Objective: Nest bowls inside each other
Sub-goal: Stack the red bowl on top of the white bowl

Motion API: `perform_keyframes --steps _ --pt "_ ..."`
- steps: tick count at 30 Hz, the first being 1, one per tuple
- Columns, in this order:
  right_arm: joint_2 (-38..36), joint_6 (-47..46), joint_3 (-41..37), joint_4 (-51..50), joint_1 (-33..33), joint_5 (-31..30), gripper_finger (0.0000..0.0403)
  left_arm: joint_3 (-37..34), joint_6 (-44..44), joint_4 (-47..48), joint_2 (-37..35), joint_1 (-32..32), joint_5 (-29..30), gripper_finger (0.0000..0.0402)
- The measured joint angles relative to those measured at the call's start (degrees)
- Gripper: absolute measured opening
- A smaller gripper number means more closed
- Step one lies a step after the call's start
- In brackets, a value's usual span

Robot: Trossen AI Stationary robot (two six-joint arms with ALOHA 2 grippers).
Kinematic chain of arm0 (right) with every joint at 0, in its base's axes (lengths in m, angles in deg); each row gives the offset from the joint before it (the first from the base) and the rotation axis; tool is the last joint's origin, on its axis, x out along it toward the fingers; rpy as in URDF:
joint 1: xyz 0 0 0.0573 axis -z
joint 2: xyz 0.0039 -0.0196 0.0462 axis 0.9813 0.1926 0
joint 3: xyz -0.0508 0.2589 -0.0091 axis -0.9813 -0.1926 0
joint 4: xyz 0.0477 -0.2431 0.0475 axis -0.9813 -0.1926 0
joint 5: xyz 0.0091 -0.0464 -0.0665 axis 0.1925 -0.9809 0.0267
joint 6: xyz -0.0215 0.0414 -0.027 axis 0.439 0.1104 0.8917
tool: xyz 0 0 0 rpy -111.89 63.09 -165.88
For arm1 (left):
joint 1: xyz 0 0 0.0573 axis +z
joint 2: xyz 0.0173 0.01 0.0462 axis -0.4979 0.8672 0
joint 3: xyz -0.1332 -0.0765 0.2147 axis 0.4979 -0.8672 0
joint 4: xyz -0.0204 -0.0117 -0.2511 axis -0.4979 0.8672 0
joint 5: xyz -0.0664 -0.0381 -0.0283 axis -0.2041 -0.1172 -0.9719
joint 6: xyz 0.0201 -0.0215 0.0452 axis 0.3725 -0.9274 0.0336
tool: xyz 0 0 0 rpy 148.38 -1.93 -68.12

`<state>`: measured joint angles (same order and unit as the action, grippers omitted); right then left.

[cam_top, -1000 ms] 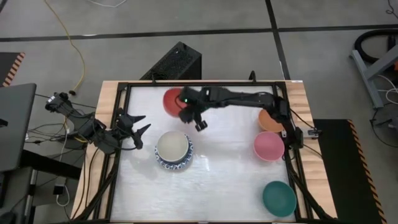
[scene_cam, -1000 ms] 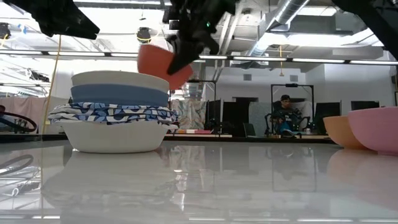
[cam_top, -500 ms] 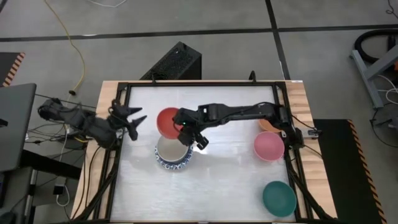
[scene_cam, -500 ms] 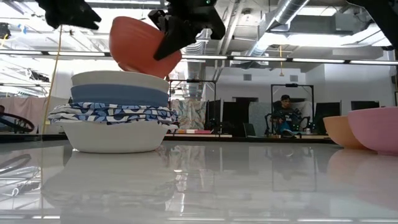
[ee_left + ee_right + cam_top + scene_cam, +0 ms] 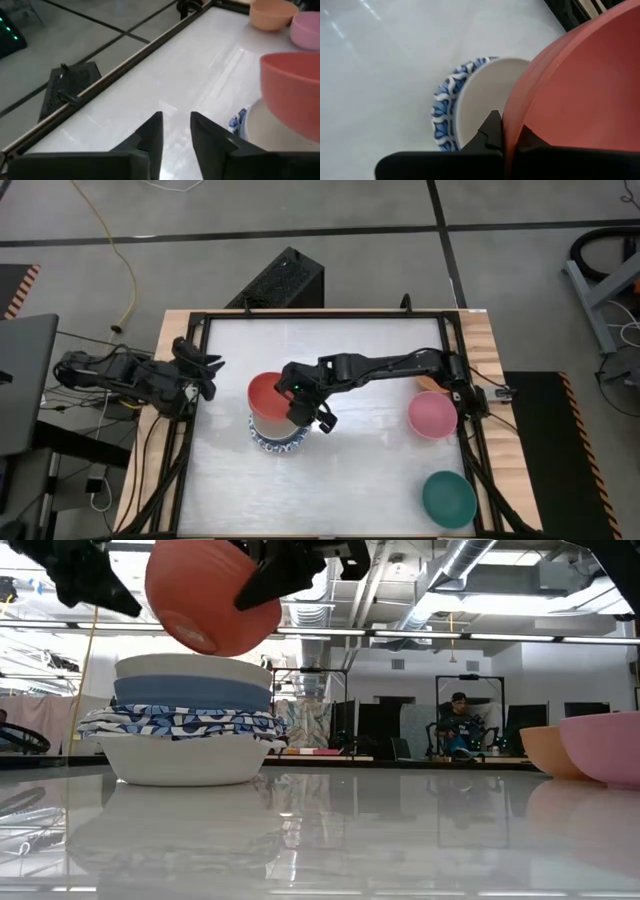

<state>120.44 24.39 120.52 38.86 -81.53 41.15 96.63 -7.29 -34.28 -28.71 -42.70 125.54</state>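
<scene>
One red bowl (image 5: 268,393) pinched at rim by right gripper (image 5: 300,402), above stack (image 5: 185,730)

left arm: parked at table's 9 o'clock edge, reaching toward centre
left gripper (image 5: 205,370): empty, fingers (image 5: 150,132) close together with a narrow gap
right arm: stretched from 3 o'clock across to centre
right gripper (image 5: 300,402): clamped on red bowl (image 5: 268,395) rim, held tilted

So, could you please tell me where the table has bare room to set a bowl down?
Bare: the far strip behind the bowl stack, and the near middle between the stack and the teal bowl. Crowded: the right edge, with the pink bowl.
</scene>
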Motion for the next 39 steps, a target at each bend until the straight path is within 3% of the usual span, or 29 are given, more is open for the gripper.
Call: perform_keyframes --steps 13,26,39 --pt "4.05 4.73 -0.03 -4.2 -1.56 -4.21 0.0007 -3.36 -2.25 -1.24 0.0 0.0 0.04 0.0003" --pt "5.57 6.39 -0.02 -5.63 -1.86 -6.66 0.001 -3.38 -3.81 -1.28 0.0 0.0 1.48 0.0" --pt "5.38 3.8 0.0 -3.74 -1.86 -6.7 0.0071 -3.49 -3.77 -1.24 0.0 0.0 1.72 0.0"
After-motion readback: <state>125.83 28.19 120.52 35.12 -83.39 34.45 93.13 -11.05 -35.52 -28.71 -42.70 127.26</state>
